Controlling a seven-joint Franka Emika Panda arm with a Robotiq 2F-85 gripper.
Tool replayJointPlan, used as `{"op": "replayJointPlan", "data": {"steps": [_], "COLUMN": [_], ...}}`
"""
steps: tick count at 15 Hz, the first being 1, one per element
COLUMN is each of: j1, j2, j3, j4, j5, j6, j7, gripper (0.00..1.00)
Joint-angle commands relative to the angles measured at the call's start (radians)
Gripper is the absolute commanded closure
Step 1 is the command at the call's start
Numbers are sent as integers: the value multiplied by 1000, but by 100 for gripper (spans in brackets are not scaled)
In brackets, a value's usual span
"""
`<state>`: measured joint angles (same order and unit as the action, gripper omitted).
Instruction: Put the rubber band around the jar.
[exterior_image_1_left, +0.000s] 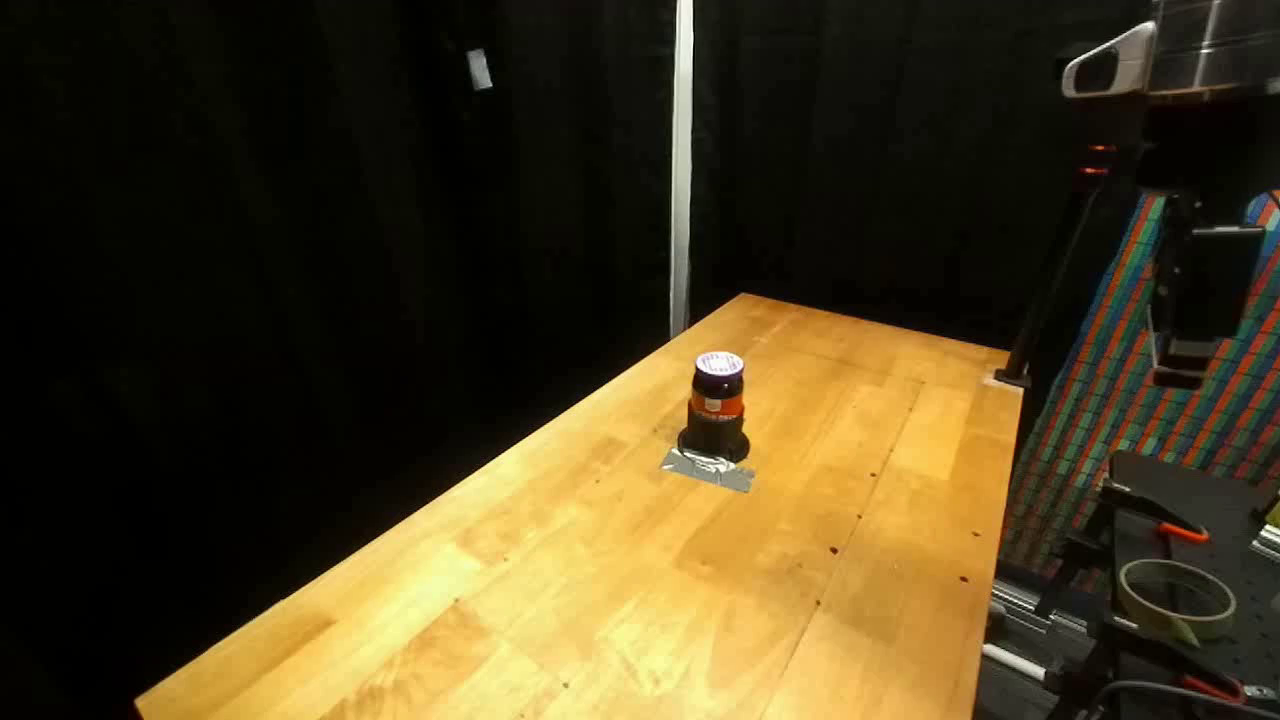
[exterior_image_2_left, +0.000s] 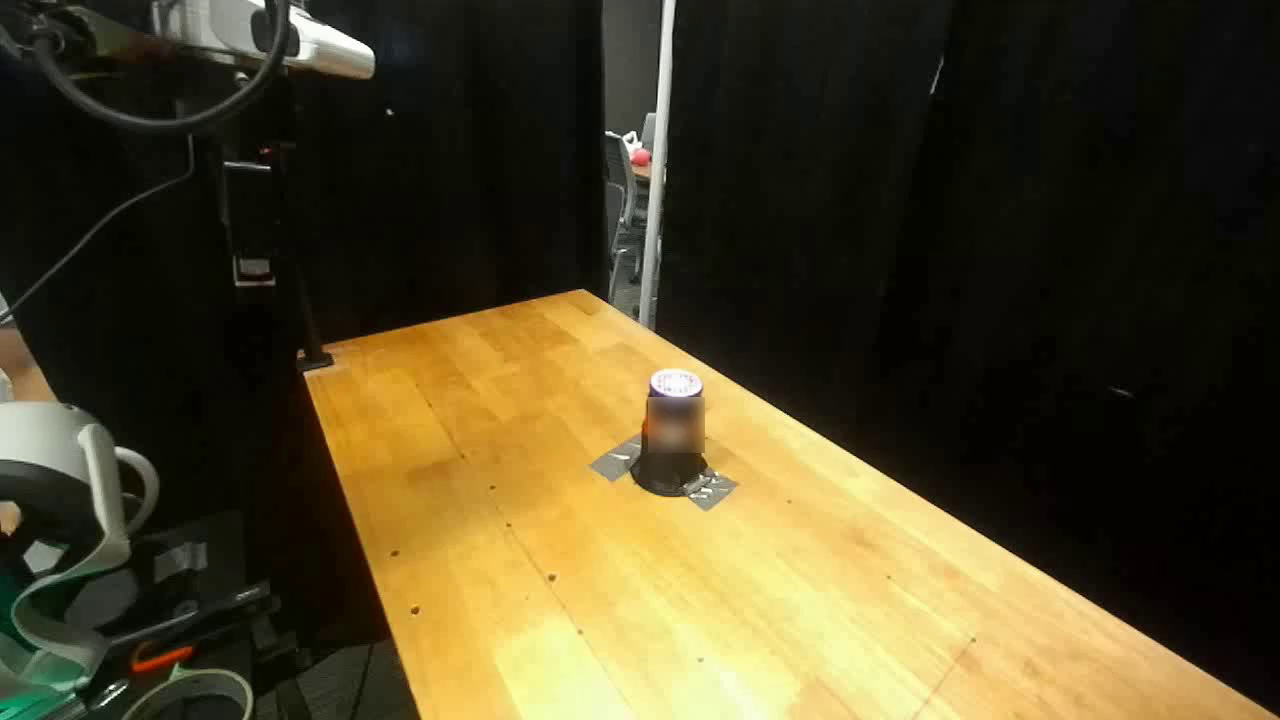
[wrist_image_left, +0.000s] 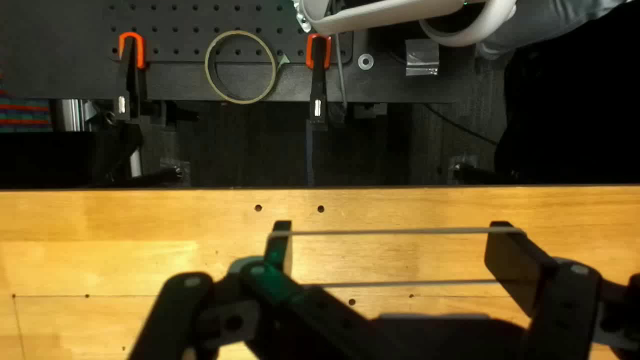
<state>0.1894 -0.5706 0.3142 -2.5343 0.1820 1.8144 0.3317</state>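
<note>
Since the wrist view shows the band (wrist_image_left: 400, 231) looped over both fingers (wrist_image_left: 512, 265) and pulled out into two strands between them, I read the loading as done and the step in hand as taking it to the jar (exterior_image_1_left: 718, 402). Fingers spread wide above the worktop (wrist_image_left: 120, 270), band taut across them; jar outside this view. Next move, my judgement: travel until the loop is centred over the jar, hold the spread, then lower so a strand passes on each side; narrowing too soon could drop the band. In an exterior view, jar upright in or on a black stand (exterior_image_1_left: 715, 440) (cannot tell which), grey tape (exterior_image_1_left: 708, 472) at the stand's foot, no band seen on the jar. Arm (exterior_image_1_left: 1212, 45) high by the picture's edge; jar lies well apart from the fingers and lower than them, their spread too dark to read from there. In an exterior view, jar (exterior_image_2_left: 676, 388) upright too, its middle blurred, tape on two sides of the stand; arm up in a top corner, well apart. Sideways travel before any descent, I'd say.
</note>
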Motion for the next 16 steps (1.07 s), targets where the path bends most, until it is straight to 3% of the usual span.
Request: {"op": "replayJointPlan", "data": {"steps": [1, 7, 11, 16], "j1": [8, 3, -32, -55], "j2": [1, 35, 270, 546], "j3": [-7, 1, 15, -22], "j4": [5, 34, 196, 391], "j5": [-4, -7, -65, -193], "j6": [-3, 7, 152, 327], "j7": [4, 14, 20, 24], "gripper": [0, 0, 0, 0]}}
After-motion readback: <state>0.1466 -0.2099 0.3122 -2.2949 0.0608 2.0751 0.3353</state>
